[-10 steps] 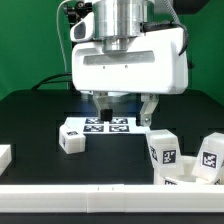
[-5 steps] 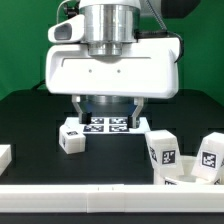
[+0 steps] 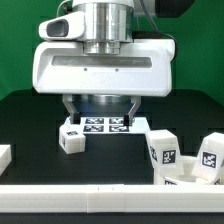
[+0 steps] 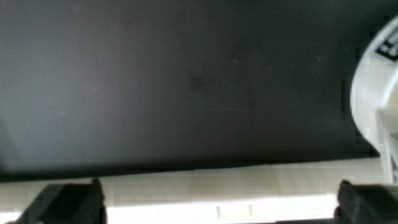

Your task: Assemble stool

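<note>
While the arm's white-bodied two-finger tool [image 3: 106, 110] hung low over the matte black surface [image 3: 30, 120], its dark fingers [image 4: 71, 200] stood wide apart and held nothing; the wrist view showed only bare surface and a pale strip in the gap. Below the tool's body in the exterior view lay the thin, flat white marker board [image 3: 106, 124], partly hidden by it. Just beside that board, toward the exterior view's left, sat one short, chunky white plastic stool leg [image 3: 72, 137] with black-and-white square tags on its faces, clear of the fingers. A second tagged white leg [image 3: 162, 148] and a third leg [image 3: 210, 152] stood near each other at the exterior view's right, well apart from the first. A plain white rectangular block [image 3: 5, 155] showed at the exterior view's left edge. In the wrist view a rounded white part [image 4: 377, 90] was possibly the seat disc, but too blurred to tell.
</note>
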You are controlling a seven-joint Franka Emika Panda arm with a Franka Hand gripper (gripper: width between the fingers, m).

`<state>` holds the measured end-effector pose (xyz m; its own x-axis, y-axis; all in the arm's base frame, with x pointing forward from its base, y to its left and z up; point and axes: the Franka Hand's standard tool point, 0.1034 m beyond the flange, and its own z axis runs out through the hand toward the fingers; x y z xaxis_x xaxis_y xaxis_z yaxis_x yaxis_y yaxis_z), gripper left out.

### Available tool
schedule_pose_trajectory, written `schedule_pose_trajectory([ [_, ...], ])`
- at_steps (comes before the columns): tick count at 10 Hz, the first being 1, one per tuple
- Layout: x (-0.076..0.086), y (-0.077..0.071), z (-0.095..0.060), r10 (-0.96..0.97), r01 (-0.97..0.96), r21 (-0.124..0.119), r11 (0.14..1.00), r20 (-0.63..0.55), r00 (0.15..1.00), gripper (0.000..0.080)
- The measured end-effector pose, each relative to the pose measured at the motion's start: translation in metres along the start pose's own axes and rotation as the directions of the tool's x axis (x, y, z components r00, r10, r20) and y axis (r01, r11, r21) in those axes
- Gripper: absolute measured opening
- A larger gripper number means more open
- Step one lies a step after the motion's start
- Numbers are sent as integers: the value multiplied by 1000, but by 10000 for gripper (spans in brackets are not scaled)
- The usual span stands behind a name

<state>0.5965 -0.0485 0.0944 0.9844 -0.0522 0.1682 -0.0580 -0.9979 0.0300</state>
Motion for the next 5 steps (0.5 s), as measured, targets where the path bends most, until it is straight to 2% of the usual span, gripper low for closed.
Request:
schedule_pose_trajectory([
  [2,-3,3,-1,-177,177,11,984,30,984,649],
  [3,-8,4,3,-168,168,6,986,28,985,649],
  [4,-22,10,11,-185,185,-9,983,22,982,649],
  [5,-48,23,24,-204,205,-32,978,21,979,649],
])
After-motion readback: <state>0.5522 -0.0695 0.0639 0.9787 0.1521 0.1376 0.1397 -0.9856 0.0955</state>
